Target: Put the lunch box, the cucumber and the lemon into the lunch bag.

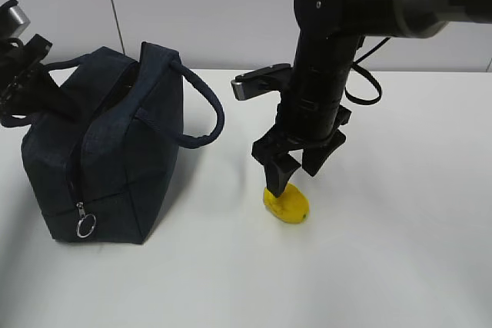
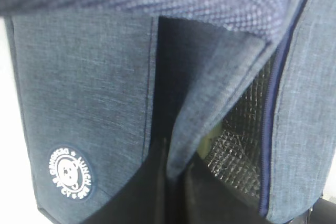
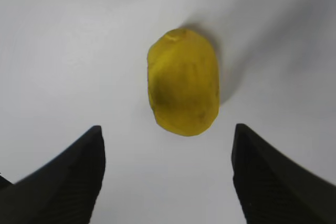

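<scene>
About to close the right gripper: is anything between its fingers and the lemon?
No. In the right wrist view the open right gripper frames the lemon, with only bare white table between each finger and the fruit.

White table (image 1: pixel 400 266), navy lunch bag (image 1: pixel 108 159) left, lemon (image 1: pixel 287 205) ctr
</scene>
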Motion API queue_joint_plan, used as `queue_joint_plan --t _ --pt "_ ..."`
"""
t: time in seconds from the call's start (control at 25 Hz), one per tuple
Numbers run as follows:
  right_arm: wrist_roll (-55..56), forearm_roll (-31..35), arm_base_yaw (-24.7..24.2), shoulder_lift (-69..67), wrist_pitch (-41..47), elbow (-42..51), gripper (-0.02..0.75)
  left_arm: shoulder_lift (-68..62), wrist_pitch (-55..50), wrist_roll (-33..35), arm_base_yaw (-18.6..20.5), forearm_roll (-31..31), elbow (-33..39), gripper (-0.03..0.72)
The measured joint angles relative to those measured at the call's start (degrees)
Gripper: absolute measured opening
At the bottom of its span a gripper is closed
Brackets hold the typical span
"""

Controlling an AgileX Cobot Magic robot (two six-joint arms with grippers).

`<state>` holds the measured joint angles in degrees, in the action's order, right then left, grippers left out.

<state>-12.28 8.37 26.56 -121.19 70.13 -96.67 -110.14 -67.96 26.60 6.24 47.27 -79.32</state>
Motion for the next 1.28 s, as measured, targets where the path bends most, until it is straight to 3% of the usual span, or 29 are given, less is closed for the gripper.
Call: queue_joint_plan --t 1.28 --pt "-1.66 0.57 0.00 -6.56 -4.90 0.00 0.559 0.00 0.00 -0.09 0.00 0.21 0.00 -0.008"
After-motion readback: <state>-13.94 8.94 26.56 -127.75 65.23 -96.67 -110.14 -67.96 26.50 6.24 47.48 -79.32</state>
